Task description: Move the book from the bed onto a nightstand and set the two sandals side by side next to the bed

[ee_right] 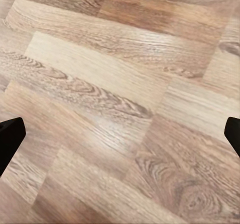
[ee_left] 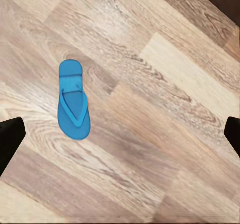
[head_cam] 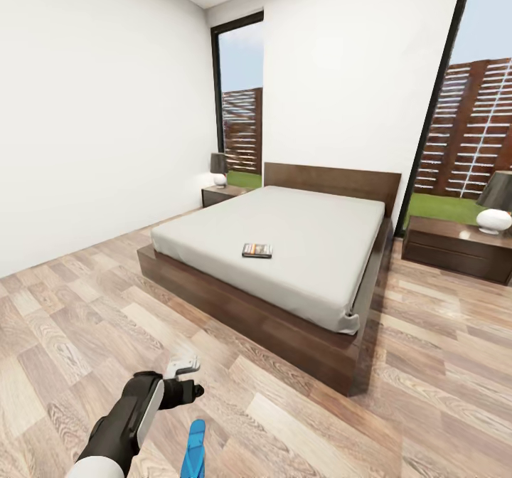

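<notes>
One blue sandal [ee_left: 73, 100] lies flat on the plank floor [head_cam: 299, 421], well short of the bed [head_cam: 284, 250], just below and to the right of the left gripper [head_cam: 186, 376], with its long axis pointing roughly toward the bed. The left arm is the nearer, held low and forward with its wrist camera looking down on the sandal; both claws stand wide and empty. The book [head_cam: 257, 250] rests on the mattress, not yet moved
</notes>
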{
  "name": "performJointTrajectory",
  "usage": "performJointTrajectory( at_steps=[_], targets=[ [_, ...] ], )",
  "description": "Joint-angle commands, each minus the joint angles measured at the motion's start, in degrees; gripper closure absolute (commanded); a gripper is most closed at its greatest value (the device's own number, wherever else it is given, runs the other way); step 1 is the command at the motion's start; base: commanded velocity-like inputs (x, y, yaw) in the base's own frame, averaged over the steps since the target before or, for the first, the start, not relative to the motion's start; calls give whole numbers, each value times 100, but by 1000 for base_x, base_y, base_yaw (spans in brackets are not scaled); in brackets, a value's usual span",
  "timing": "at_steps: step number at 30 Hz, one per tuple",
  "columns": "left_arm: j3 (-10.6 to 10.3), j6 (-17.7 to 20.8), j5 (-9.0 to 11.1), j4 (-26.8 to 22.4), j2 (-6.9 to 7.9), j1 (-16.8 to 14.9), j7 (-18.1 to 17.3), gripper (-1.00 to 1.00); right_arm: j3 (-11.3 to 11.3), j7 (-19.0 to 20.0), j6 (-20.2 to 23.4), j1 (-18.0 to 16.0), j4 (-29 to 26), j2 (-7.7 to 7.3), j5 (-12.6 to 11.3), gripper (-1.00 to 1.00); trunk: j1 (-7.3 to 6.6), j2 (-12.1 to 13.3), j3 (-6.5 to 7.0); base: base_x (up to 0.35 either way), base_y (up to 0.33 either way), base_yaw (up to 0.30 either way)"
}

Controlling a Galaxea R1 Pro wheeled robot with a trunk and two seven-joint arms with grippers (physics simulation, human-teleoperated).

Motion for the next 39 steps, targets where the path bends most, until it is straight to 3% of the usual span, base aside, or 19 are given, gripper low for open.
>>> performJointTrajectory(
  at_steps=[1, 7, 39],
  targets=[
    [27, -28, -3, 125, 1, -2, -29, -100, -9, 14, 55, 0, -6, 0, -55, -100, 22, -44, -23, 0, 0, 0],
    [23, -730, -5, 932, 30, 5, -35, -100, -9, 14, 55, 2, -6, 0, -55, -100, 154, -285, -131, 0, 0, 0],
    [3, -1087, 20, 1035, 6, 17, -35, -100, 0, 14, 55, 2, -6, 0, -53, -100, 856, -1568, -706, 0, 0, 0]
  ],
)
